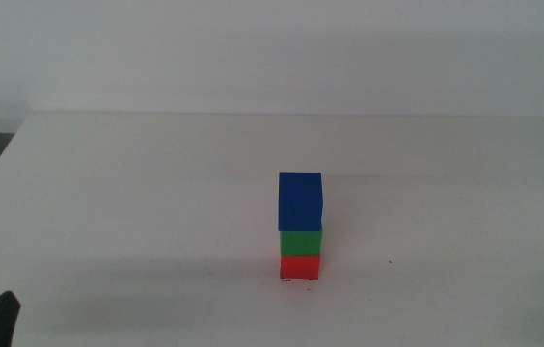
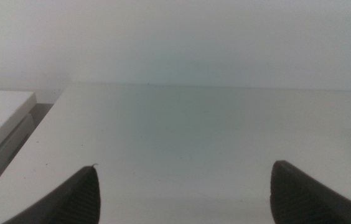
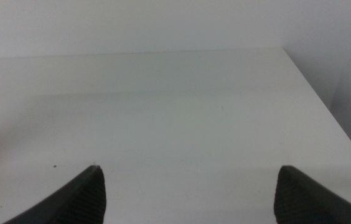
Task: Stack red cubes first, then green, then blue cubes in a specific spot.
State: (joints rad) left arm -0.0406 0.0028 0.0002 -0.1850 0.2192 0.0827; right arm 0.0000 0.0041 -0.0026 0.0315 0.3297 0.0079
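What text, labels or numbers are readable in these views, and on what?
None.
The blue cube, green cube and red cube have plain faces.
The white table carries only tiny dark pen marks under the stack and a lone speck, not letters.

White table, pale wall

The table [image 1: 137,193] fills the view; a wall [image 1: 272,48] at 12 o'clock, a lone speck [image 1: 389,263] at 4 o'clock.

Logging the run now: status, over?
Both grippers open, empty, withdrawn. Blue cube on green on red. Nothing obstructing.
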